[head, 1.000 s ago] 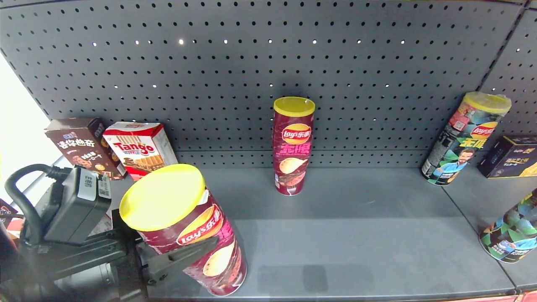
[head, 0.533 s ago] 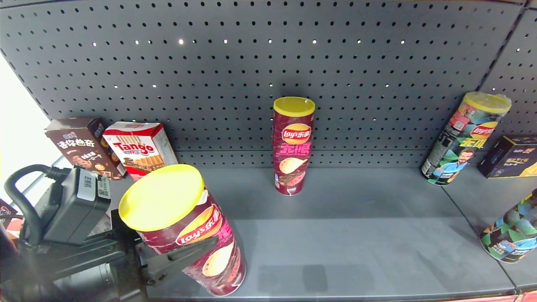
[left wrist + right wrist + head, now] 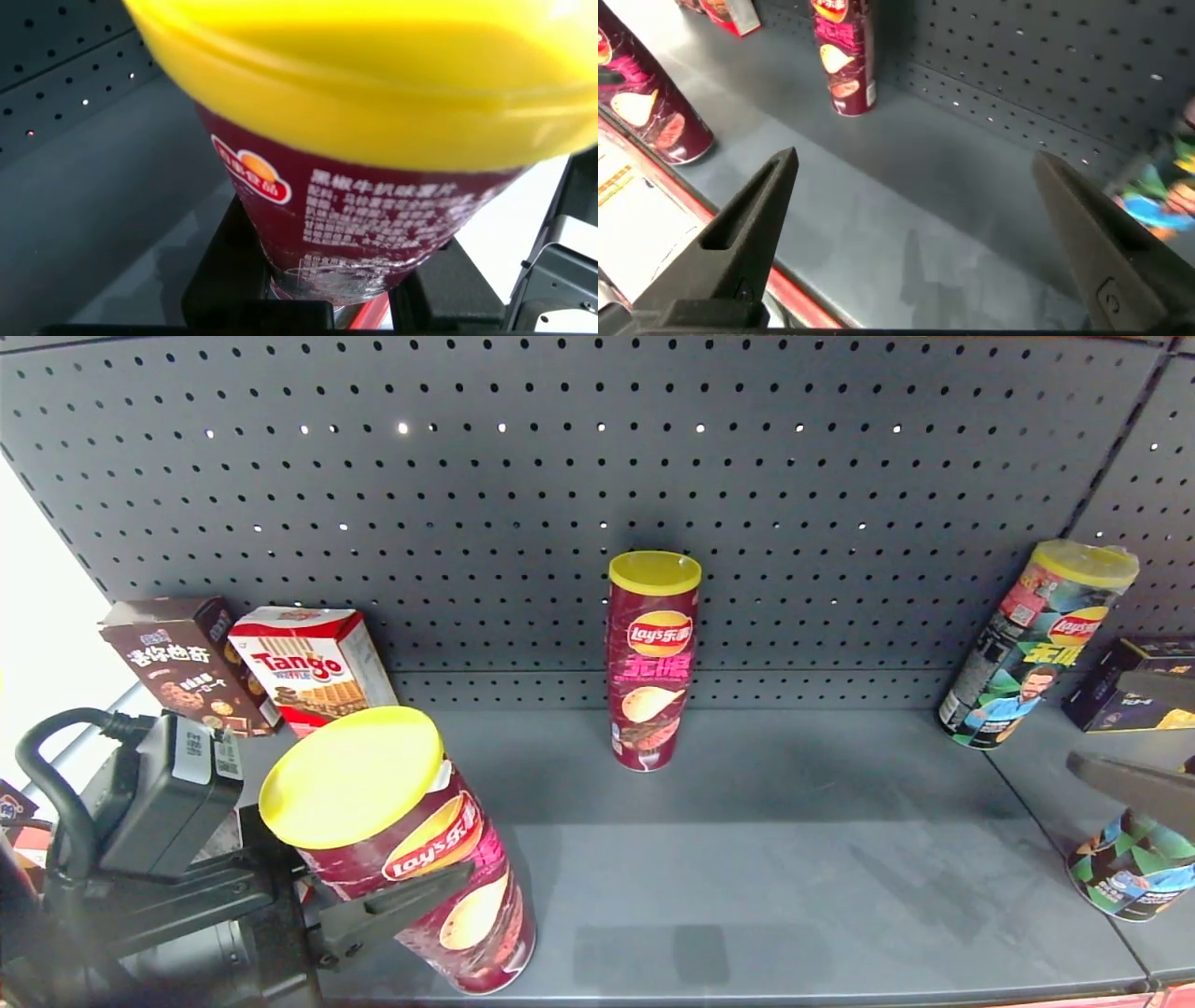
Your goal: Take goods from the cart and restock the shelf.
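A maroon chips can with a yellow lid point(image 3: 355, 784) leans at the front left of the grey shelf point(image 3: 794, 859), its base near the front edge. My left gripper point(image 3: 425, 877) is shut on its body. In the left wrist view the can point(image 3: 374, 224) sits close between the dark fingers. A second maroon can point(image 3: 652, 663) stands upright at the back centre against the pegboard. My right gripper point(image 3: 1134, 737) is at the right edge, above the shelf, open and holding nothing. In the right wrist view the right gripper point(image 3: 915, 159) has wide-apart fingers above the bare shelf floor, with both cans point(image 3: 845, 56) point(image 3: 654, 93) farther off.
A wafer box point(image 3: 313, 667) and a brown cookie box point(image 3: 177, 658) stand at the back left. A green and black can point(image 3: 1036, 644) stands at the back right beside a black box point(image 3: 1130, 686). Another green can point(image 3: 1134, 859) sits front right. The shelf middle has free room.
The right gripper has come into the head view at the right edge. The held can has shifted slightly to the left and down with the left gripper.
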